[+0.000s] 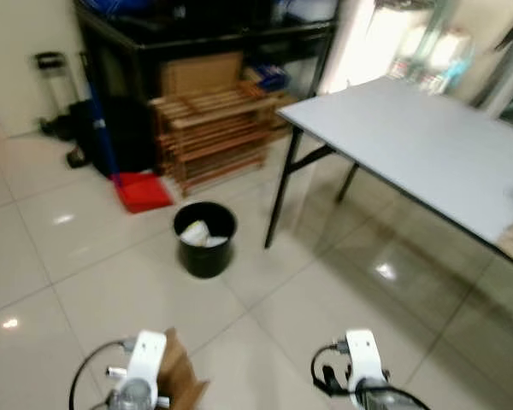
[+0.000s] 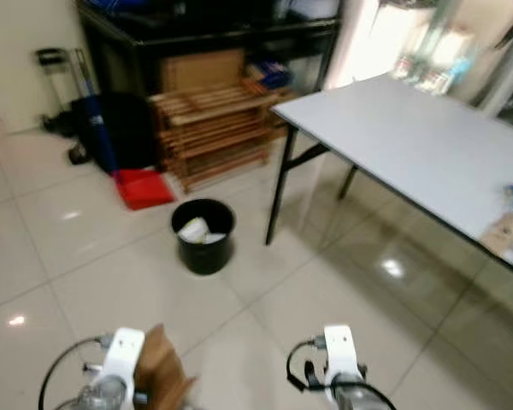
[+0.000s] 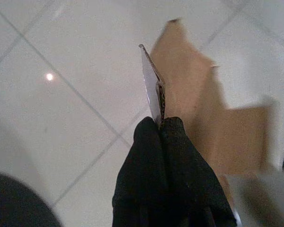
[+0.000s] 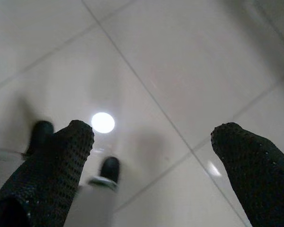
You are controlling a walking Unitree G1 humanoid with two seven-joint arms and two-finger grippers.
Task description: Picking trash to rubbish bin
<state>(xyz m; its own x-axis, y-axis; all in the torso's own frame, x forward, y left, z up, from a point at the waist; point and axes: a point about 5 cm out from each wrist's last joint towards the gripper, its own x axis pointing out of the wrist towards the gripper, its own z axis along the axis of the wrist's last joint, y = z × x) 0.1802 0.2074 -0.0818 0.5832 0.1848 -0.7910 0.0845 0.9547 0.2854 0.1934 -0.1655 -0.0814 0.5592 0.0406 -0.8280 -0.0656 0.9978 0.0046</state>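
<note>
left gripper [image 3: 160, 124] low, pinching cardboard piece [image 3: 199, 90]

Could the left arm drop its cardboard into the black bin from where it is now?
Probably not yet. The left end effector holds the cardboard low and close to the robot, while the bin stands well ahead across bare floor. Nothing blocks the way.

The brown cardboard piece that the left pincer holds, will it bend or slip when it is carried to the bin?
The cardboard piece looks thin and folded, so probably light and fairly stiff. The left pincer pinches only its edge, so it may swing or sag slightly.
</note>
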